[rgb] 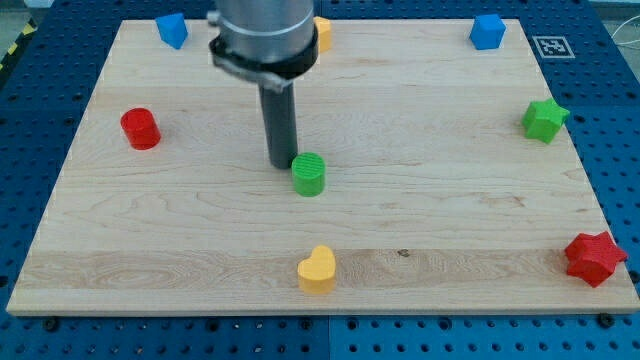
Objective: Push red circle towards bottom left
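The dark rod tool's tip (281, 164) – bare, holding nothing – rests mid-frame beside the green cylinder block (309, 174); the red circle block (141, 129) lies well apart, left and slightly higher.

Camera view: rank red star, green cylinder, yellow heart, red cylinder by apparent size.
1. Red star-shaped block, largest, though it sits near the view's bottom.
2-4. Yellow heart-shaped block, green cylinder block and red cylinder block look about alike; not ranking them.
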`<state>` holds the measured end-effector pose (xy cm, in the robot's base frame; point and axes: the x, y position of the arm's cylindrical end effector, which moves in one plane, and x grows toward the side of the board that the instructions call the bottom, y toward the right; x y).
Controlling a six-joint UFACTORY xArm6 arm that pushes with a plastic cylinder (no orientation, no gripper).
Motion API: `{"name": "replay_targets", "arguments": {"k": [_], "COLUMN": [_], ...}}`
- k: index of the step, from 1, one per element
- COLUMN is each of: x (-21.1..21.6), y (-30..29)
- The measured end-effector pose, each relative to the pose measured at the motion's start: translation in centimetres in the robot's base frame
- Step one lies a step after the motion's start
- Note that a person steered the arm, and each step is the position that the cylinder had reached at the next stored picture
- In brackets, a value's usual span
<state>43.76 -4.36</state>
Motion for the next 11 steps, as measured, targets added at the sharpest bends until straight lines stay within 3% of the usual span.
{"name": "replay_targets", "arguments": {"k": [1,3,4,11], "x": [-5.6,-6.3,-6.3,-1.1], "y": [-1.9,-14.1,-16.0,-19.8]}}
